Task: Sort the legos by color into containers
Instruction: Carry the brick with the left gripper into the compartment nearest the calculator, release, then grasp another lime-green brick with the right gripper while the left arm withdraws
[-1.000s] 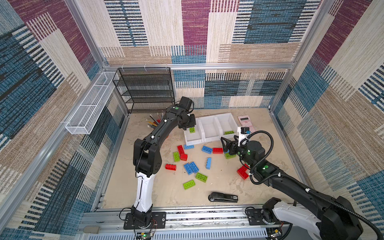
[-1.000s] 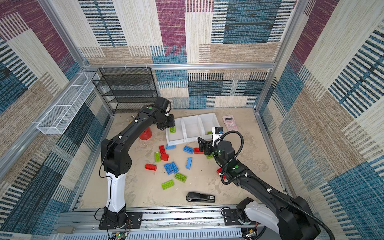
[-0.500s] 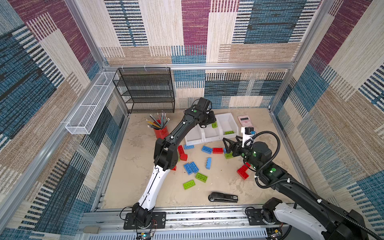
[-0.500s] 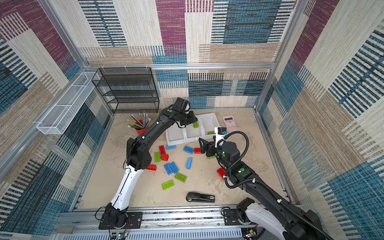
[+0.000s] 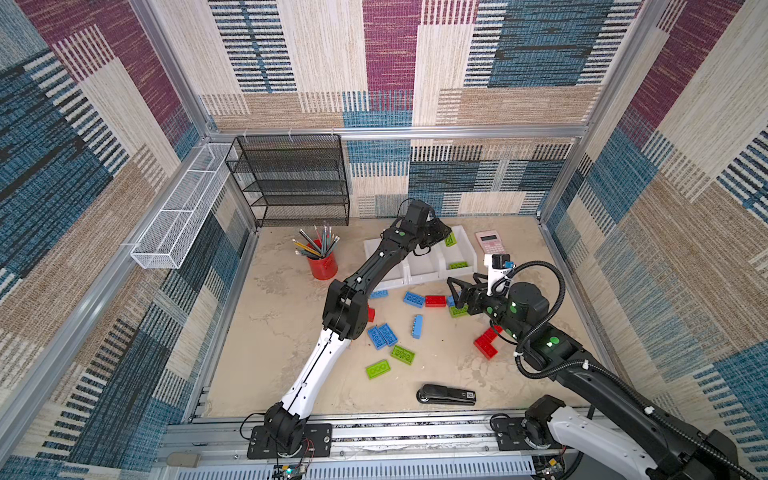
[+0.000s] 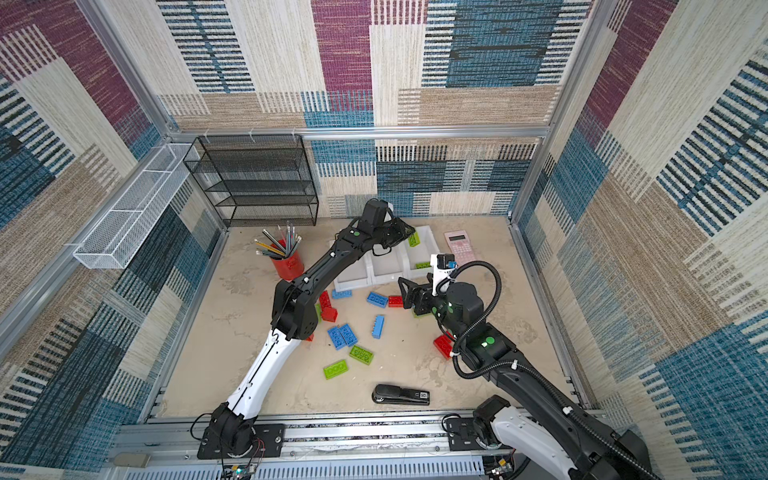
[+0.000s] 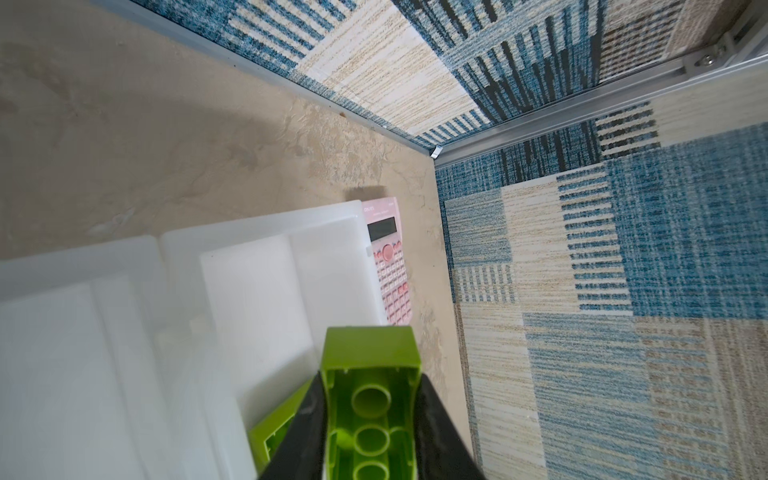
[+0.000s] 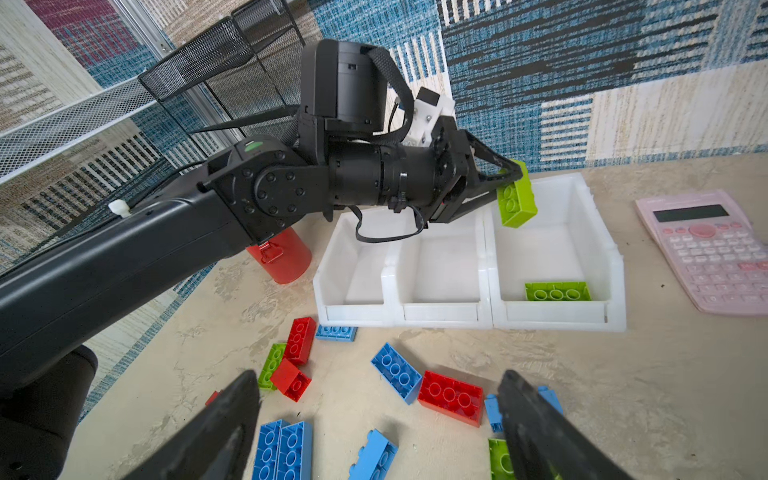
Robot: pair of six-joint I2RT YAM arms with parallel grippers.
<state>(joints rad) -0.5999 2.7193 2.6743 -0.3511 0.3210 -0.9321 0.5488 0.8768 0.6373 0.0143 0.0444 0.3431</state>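
My left gripper (image 5: 444, 236) (image 7: 371, 388) is shut on a lime green lego (image 5: 450, 239) (image 6: 413, 240) (image 7: 370, 353) (image 8: 515, 201), hanging above the rightmost of the three joined white containers (image 5: 419, 270) (image 8: 444, 320) (image 7: 257, 224). That bin holds another green lego (image 5: 457, 265) (image 8: 557, 291); the other two bins look empty. My right gripper (image 5: 456, 291) (image 8: 376, 376) is open and hovers over loose legos on the floor: a red one (image 8: 451, 397) (image 5: 435, 301), a blue one (image 8: 395, 372), a blue pair (image 5: 382, 334), green ones (image 5: 402, 354).
A red pencil cup (image 5: 322, 264) stands left of the bins and a pink calculator (image 5: 489, 241) lies to their right. A black stapler (image 5: 446, 395) lies near the front edge. A black mesh shelf (image 5: 291, 178) and a white wire tray (image 5: 183, 216) line the back left.
My left arm has swung right from over the leftmost bin to over the rightmost bin, carrying the green lego. The right gripper has barely moved and stays open.
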